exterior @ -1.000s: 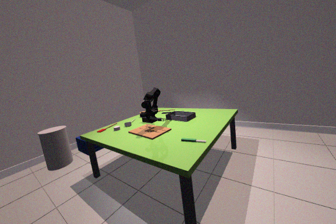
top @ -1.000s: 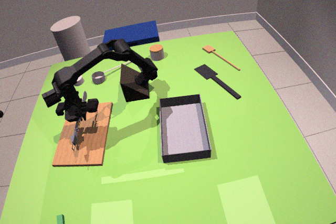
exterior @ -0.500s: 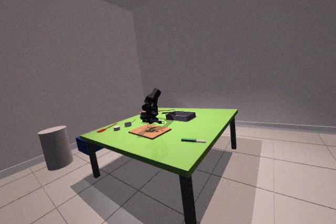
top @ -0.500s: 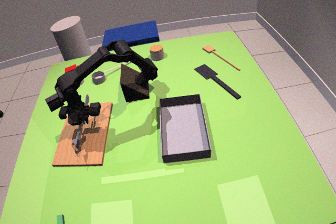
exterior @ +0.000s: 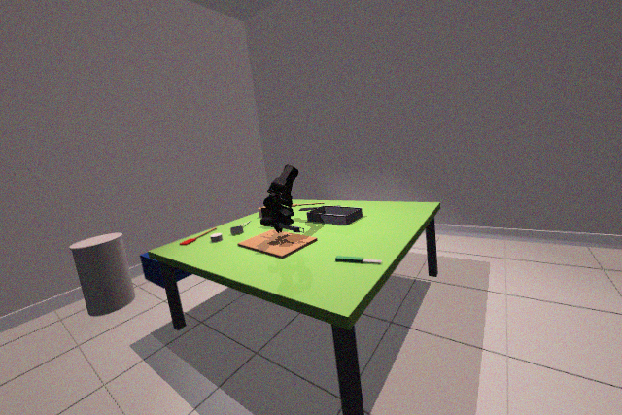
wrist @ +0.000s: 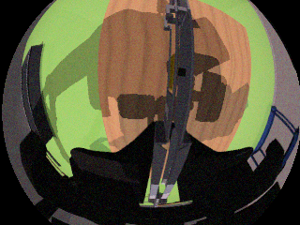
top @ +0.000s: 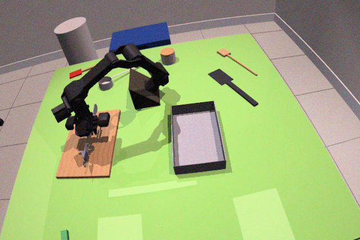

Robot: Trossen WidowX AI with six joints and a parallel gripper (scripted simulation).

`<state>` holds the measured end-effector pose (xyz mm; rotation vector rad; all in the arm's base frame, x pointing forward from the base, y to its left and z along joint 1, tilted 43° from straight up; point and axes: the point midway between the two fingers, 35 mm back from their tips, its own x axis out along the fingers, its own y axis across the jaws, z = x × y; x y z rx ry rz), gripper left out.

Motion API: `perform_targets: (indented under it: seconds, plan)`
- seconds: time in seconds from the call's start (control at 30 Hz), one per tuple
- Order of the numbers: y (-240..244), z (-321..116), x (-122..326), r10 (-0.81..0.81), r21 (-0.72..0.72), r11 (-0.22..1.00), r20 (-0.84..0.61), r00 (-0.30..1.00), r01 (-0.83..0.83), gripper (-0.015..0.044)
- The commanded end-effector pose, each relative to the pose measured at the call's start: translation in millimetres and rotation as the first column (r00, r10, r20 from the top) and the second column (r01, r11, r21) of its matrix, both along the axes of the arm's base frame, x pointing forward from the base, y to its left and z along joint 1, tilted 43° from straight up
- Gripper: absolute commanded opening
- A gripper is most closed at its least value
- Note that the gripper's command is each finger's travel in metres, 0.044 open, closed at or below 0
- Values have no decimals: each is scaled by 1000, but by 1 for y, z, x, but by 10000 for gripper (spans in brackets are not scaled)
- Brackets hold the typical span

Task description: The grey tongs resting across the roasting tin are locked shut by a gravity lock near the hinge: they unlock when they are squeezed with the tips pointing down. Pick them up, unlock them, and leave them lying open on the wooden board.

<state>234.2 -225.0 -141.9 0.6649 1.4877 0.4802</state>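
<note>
Over board (top: 100,155), tongs (top: 86,151) lengthwise

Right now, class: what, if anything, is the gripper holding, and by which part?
The gripper is shut on the grey tongs, gripping them partway along their arms, with the tips lowered over the wooden board.

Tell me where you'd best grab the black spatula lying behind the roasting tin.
Grip the black spatula by its long thin handle, coming straight down from above with the fingers astride it. It lies flat on the table, and the square blade is likely too wide to pinch.
</note>
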Motion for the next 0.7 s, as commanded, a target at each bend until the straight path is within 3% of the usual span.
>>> perform_targets:
  seconds: [0.0, 0.67]
  plan:
    - [0, 0, 0, 0, 0, 1000, 0, 1000, 0, -71]
    - [0, 0, 0, 0, 0, 1000, 0, 1000, 0, 440]
